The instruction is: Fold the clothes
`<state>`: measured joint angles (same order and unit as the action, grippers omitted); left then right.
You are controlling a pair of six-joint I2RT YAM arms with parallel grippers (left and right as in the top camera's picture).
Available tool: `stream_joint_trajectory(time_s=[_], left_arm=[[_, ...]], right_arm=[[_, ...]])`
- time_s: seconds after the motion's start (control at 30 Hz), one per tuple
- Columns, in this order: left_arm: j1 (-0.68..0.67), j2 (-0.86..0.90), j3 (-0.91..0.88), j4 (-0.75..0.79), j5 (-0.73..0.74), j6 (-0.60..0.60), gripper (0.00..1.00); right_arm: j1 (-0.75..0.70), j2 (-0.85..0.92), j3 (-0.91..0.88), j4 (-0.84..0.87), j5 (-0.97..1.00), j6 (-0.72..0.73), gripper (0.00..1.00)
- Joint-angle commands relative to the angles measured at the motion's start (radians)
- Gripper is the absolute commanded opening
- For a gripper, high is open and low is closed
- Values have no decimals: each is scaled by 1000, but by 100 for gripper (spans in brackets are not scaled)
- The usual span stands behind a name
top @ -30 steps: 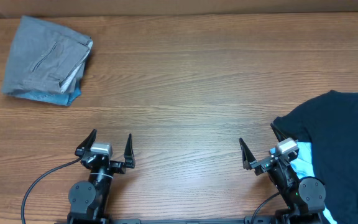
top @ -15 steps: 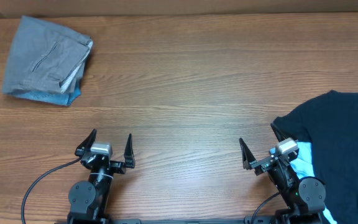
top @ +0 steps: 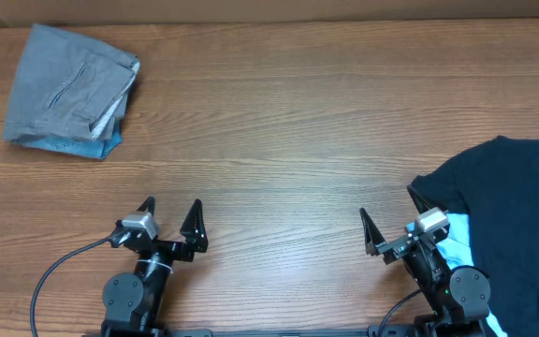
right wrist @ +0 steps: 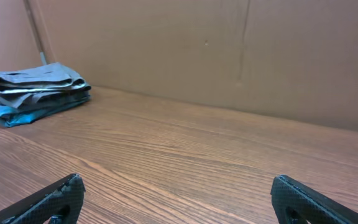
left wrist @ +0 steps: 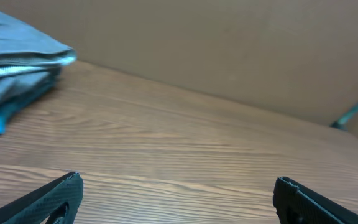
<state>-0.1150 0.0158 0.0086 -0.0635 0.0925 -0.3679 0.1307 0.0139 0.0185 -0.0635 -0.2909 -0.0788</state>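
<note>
A black T-shirt (top: 513,206) lies crumpled at the right edge of the table, partly out of frame, with a light blue patch (top: 457,245) showing by the right arm. A folded grey garment (top: 68,86) on a light blue one (top: 82,147) sits at the far left corner; this stack also shows in the left wrist view (left wrist: 14,68) and in the right wrist view (right wrist: 36,90). My left gripper (top: 170,208) is open and empty near the front edge. My right gripper (top: 387,202) is open and empty, just left of the black T-shirt.
A brown cardboard wall (right wrist: 229,50) runs along the far edge of the wooden table (top: 279,131). A black cable (top: 59,271) trails from the left gripper.
My left gripper has turned slightly to the right. The right arm and the clothes have not moved.
</note>
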Motion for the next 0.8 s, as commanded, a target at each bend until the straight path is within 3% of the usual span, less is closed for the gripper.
stream_joint_trajectory(time_s=[0.0,0.1,0.27,0.43,0.57,0.77], left_arm=[[7,-5,-4,14,100,-59,100],[7,-5,-3,14,137,-59,100],[7,-4,40,15,164,-44,100],[7,75,222,-73,98,13,100],[7,274,426,-196,64,35,100],[7,730,834,-508,131,31,100]], right_arm=[[-4,-5,-10,6,-56,4,100],[-4,-5,-10,10,-93,33,100],[-4,-5,16,-1,-138,253,100],[-4,6,134,-126,-148,319,100],[-4,112,276,-252,-148,319,100],[-4,446,545,-439,-148,315,100]])
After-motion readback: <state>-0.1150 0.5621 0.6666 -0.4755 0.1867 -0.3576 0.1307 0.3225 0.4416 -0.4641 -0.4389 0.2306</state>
